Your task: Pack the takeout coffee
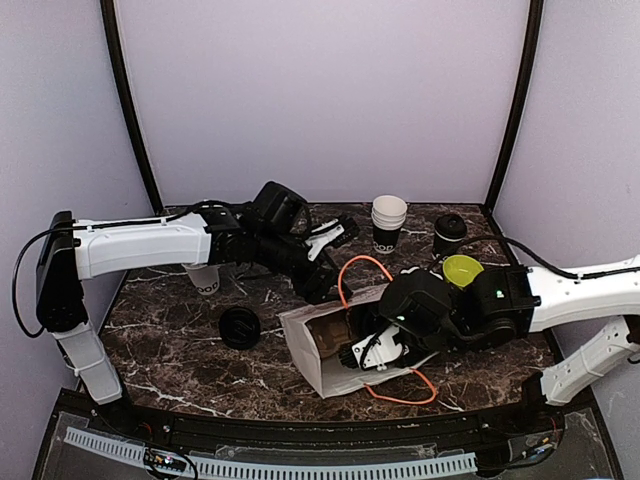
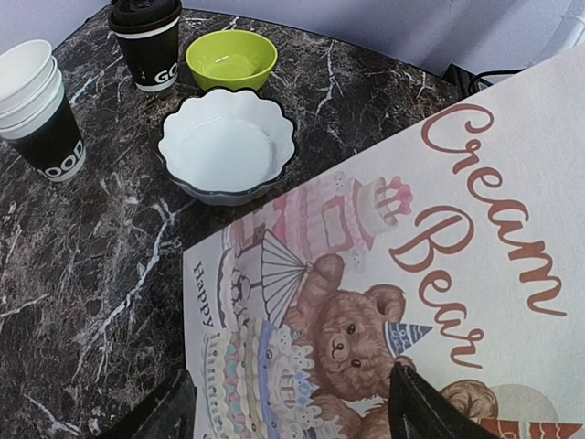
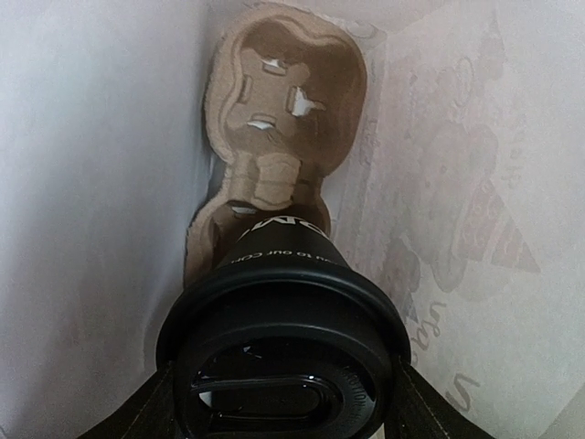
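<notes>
My right gripper (image 3: 283, 402) is shut on a takeout coffee (image 3: 283, 347), a black cup with white lettering and a black lid. It holds the cup inside the white paper bag (image 1: 312, 368), which lies on its side. The cup's base is at the near pocket of a brown cardboard carrier (image 3: 283, 91) deep in the bag. A second lidded black coffee (image 1: 450, 232) stands at the back right and also shows in the left wrist view (image 2: 146, 41). My left gripper (image 1: 322, 250) is open above the bag's printed side (image 2: 439, 229), its jaws wide apart.
A stack of lidless cups (image 1: 388, 222) stands at the back. A green bowl (image 1: 462, 268) and a white scalloped bowl (image 2: 227, 144) sit behind the bag. A loose black lid (image 1: 240, 328) and a white cup (image 1: 203, 278) are on the left. Orange handles (image 1: 360, 265) loop off the bag.
</notes>
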You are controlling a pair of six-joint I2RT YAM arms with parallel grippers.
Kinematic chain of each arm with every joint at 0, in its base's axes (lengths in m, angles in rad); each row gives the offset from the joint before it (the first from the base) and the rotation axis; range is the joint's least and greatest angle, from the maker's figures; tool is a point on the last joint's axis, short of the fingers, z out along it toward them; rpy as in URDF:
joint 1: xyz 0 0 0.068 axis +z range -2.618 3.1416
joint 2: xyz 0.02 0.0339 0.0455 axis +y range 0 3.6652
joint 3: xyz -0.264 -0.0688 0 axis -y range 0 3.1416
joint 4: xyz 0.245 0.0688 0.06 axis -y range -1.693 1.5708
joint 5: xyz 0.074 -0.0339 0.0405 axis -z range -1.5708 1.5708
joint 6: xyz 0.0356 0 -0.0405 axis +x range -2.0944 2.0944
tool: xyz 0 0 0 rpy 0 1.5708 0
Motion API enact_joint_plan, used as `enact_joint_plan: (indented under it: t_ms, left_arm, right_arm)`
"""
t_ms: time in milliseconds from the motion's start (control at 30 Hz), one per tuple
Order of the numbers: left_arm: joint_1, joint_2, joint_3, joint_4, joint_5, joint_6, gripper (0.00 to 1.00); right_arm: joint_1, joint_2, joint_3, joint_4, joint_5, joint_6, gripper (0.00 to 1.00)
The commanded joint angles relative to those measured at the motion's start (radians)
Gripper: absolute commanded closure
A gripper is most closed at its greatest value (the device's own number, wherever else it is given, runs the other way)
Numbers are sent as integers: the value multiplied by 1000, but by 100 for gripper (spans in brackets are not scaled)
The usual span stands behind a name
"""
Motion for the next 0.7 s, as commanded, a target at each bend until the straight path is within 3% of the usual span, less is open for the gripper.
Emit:
enact_joint_plan:
  t_ms: [0,667]
  left_arm:
    - [-6,-9,-14,-29,0,20,25]
    - [-5,11,-17,-27,6,29,25]
  right_arm:
    - [-9,15,-1,-12,-65,24,42]
    - [-83,56,16,3,-68,33,44]
